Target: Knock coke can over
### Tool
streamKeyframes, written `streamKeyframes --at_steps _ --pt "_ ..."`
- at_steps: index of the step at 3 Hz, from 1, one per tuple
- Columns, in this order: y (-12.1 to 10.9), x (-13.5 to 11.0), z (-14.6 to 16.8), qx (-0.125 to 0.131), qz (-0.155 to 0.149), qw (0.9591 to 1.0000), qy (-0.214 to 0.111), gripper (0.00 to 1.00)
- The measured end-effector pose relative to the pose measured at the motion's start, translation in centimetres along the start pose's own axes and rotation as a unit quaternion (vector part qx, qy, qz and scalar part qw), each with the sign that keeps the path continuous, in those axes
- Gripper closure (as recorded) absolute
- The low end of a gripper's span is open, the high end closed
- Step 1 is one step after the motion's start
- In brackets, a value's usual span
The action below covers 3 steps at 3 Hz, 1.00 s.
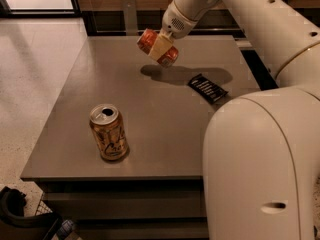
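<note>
Grey tabletop [165, 134], pale speckled floor [30, 84] to its left: two cans, one packet, one hand.
Noted one coke can [145, 39], tilted in mid-air over the far part of the tabletop, clear of the surface. Hand [159, 48] clamped shut across its middle. One gold-orange can [108, 132] upright near the front left, top opened. One black packet [207, 88] flat near the right edge, well apart from both cans.
</note>
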<state>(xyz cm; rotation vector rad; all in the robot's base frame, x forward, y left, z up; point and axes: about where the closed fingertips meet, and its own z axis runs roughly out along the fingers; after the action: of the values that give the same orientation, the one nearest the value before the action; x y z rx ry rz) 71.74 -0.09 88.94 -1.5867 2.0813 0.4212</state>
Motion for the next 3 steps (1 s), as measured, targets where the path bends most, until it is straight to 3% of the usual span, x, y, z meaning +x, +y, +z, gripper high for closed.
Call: streamKeyframes --at_steps 1,3 --pt "0.7 0.8 2.3 -0.005 -0.007 0.9975 0.07 1.0" --pt "3.2 0.7 7.2 -0.041 -0.033 0.9898 0.132 0.98"
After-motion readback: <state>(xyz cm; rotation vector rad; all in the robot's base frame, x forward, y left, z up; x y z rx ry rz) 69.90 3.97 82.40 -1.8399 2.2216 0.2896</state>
